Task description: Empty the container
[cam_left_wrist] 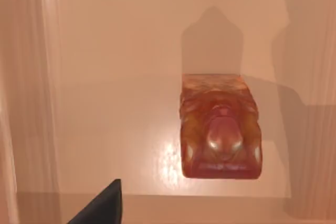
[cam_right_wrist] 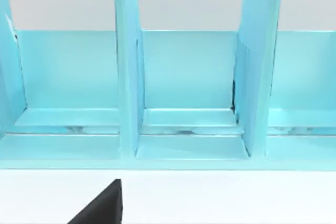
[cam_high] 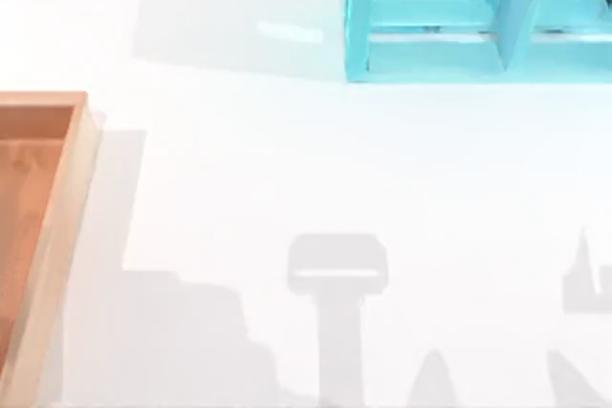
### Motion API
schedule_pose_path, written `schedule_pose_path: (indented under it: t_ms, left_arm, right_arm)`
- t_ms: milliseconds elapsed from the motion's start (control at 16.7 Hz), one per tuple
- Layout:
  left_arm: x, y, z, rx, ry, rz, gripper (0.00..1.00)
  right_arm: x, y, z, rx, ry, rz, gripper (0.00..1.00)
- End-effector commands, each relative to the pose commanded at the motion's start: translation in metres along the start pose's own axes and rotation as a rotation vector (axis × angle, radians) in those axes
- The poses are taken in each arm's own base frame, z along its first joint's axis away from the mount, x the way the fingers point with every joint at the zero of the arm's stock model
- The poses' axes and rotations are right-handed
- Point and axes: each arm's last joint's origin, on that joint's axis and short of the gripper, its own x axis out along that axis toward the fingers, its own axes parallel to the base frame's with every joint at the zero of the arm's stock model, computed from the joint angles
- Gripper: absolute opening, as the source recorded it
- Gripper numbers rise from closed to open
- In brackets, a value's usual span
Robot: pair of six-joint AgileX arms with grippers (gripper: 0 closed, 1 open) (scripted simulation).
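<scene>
The container (cam_high: 75, 188) is a shallow wooden box with a pale rim and an orange-brown floor, at the table's left edge in the top view. In the left wrist view a glossy red-brown lumpy item (cam_left_wrist: 220, 127) lies on the container's floor (cam_left_wrist: 115, 77). My left gripper (cam_left_wrist: 102, 207) hangs above that floor, a dark part of it at the picture's edge, off to one side of the item and not touching it. My right gripper (cam_right_wrist: 102, 205) faces the turquoise shelf unit (cam_right_wrist: 184, 93) from over the white table.
The turquoise shelf unit (cam_high: 449, 16) stands at the back right of the table, its open compartments split by upright dividers. Arm shadows fall across the white tabletop (cam_high: 287, 169) near the front edge.
</scene>
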Motion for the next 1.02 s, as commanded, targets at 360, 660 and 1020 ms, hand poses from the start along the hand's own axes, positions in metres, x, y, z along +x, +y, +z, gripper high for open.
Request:
schedule_pose_path:
  t_ms: [360,660,1020]
  left_arm:
    - [0.003,0.017,0.016,0.003,0.121,-0.04,1.0]
    - [0.007,0.017,0.016,0.005,0.119,-0.04,1.0]
    - [0.061,0.019,0.017,0.003,0.12,-0.04,1.0]
  right_arm:
    - [0.0,0.0,0.0,0.0,0.0,0.0,1.0]
    - [0.0,0.0,0.0,0.0,0.0,0.0,1.0]
    - [0.0,0.0,0.0,0.0,0.0,0.0,1.0]
